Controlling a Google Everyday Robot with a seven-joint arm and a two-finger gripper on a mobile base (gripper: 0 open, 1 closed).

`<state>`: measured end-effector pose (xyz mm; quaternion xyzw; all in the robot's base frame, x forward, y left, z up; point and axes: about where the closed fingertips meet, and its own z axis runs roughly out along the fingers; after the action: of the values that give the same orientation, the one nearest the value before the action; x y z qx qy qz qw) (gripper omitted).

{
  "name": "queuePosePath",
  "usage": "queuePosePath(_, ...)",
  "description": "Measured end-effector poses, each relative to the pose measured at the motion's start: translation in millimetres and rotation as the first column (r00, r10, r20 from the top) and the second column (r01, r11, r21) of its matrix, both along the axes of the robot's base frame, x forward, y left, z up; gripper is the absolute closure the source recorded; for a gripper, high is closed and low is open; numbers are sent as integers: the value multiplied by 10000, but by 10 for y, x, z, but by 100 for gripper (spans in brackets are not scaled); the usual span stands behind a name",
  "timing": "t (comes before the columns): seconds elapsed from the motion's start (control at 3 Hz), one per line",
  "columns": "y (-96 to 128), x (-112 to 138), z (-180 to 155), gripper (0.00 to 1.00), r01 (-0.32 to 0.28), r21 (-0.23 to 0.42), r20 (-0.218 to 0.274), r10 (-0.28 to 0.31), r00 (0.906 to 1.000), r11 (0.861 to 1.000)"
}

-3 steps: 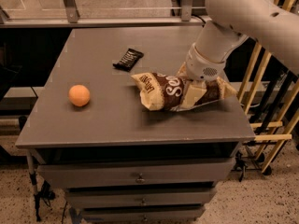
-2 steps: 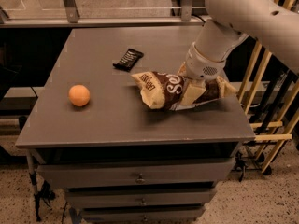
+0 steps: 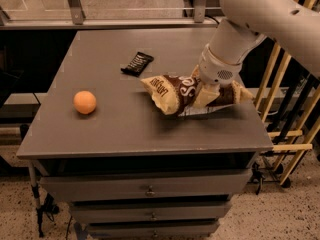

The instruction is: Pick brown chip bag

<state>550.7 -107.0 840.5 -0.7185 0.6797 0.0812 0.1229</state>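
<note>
Currently logging a grey table (image 3: 125,129) with several items on top. Found the brown chip bag (image 3: 170,91) toward the right side, roughly midway between near and far edges, lying lengthwise left to right. Dark brown middle with large white script, cream-tan at both ends, crinkled and puffy. Left end raised a little and tilted, with shadow on the table beneath; cannot tell whether the right end touches the surface. Spotted the end effector (image 3: 202,96) at the bag's right half, pinching the bag: one pale finger (image 3: 200,102) laid across the near face, the other hidden behind. Joined above to a thick white arm (image 3: 250,14) coming down from the upper right. Marked a small black snack bar wrapper (image 3: 137,63) flat on the table, farther back and to the left of the bag, near but apart from it. Marked also an orange round thing (image 3: 85,102), fruit or ball, over on the left side, well apart from both bag and wrapper. Below the tabletop, noted stacked drawers (image 3: 100,186) with small knobs at centre. To the right of the table, wooden slats (image 3: 295,109) standing at a lean, partly behind the arm. Beyond the far edge, a metal rail (image 3: 125,24) with upright posts.
</note>
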Motion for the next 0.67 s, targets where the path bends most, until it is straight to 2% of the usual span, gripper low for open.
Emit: queuePosePath(0.67,0,1,2,100,0,2,3,0,10000,10000)
